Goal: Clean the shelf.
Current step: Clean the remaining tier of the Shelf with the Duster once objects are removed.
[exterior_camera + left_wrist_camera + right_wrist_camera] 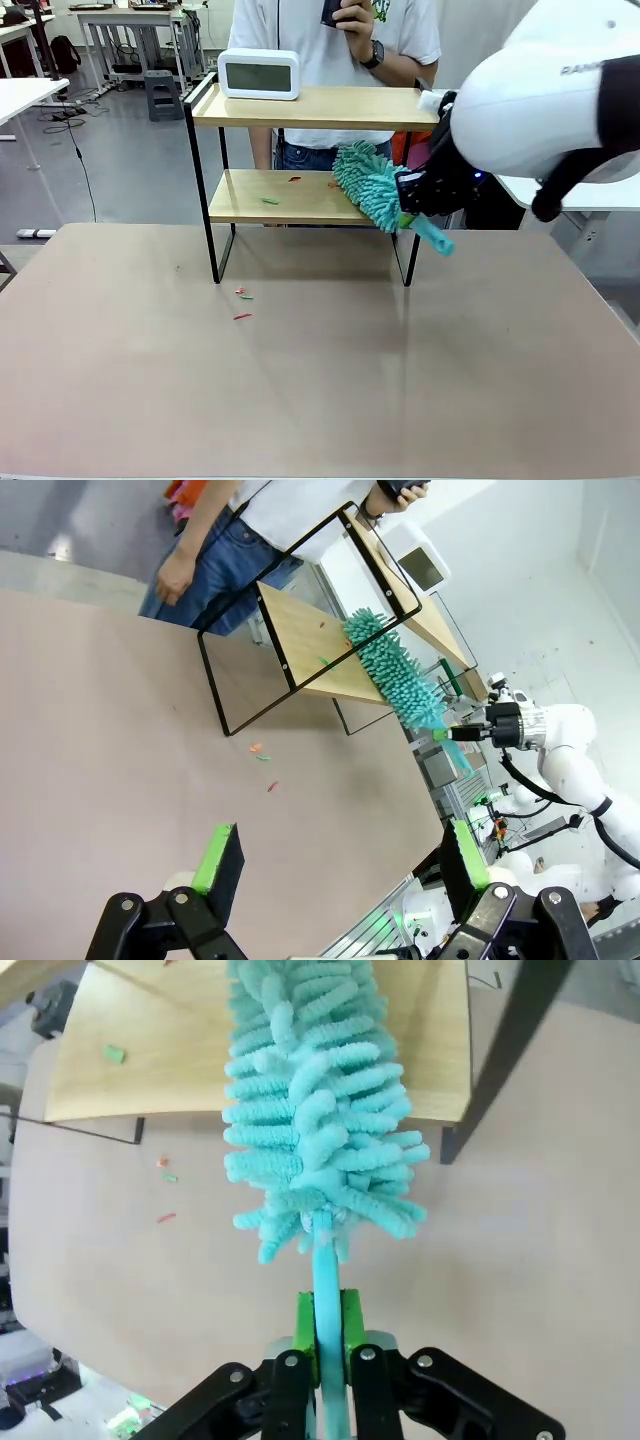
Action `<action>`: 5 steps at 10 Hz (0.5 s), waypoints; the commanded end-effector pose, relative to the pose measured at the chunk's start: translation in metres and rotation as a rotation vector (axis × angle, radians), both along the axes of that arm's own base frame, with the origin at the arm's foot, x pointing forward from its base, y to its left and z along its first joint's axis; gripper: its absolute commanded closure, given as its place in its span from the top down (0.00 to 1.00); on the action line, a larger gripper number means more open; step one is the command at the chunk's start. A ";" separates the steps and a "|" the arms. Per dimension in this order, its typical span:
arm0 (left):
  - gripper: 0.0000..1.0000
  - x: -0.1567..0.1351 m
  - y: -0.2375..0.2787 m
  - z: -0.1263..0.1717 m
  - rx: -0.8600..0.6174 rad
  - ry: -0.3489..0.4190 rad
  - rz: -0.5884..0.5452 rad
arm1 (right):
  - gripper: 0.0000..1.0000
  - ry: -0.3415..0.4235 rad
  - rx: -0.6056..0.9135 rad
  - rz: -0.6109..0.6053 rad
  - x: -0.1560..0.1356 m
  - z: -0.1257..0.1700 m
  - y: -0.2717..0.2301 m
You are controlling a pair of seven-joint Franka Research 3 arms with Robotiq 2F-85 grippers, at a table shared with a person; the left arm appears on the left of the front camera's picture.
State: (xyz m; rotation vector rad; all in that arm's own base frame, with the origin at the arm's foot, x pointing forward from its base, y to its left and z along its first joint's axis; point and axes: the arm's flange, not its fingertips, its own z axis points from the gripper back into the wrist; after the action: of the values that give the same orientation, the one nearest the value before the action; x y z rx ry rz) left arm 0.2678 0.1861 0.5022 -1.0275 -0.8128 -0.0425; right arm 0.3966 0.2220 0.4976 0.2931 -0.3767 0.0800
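Observation:
The shelf (320,107) stands at the table's far middle, two light wood boards in a black frame. My right gripper (326,1325) is shut on the handle of a teal fluffy duster (315,1110). The duster head (370,185) lies over the right end of the lower board (250,195). A green scrap (270,201) and a red scrap (295,180) lie on that board. My left gripper (340,860) hangs open above the table, well away from the shelf (300,640), with nothing between its green pads (215,855).
A white digital clock (259,74) sits on the top board at its left end. Small red and green scraps (243,295) lie on the brown table (320,380) in front of the shelf's left leg. A person (330,40) stands right behind the shelf.

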 end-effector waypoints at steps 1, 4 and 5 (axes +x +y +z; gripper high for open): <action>1.00 0.000 -0.001 0.001 -0.004 -0.026 -0.004 | 0.12 -0.017 0.020 -0.056 0.008 -0.007 0.026; 1.00 0.000 -0.001 0.001 -0.004 -0.026 -0.004 | 0.12 -0.030 0.047 -0.032 0.023 -0.008 0.044; 1.00 0.000 -0.001 0.001 -0.004 -0.026 -0.004 | 0.12 -0.030 0.047 -0.032 0.023 -0.008 0.044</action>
State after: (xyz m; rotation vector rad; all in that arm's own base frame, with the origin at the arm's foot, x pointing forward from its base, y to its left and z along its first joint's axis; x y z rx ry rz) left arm 0.2677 0.1861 0.5022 -1.0275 -0.8130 -0.0425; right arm 0.4105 0.2525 0.4894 0.3366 -0.3869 0.0561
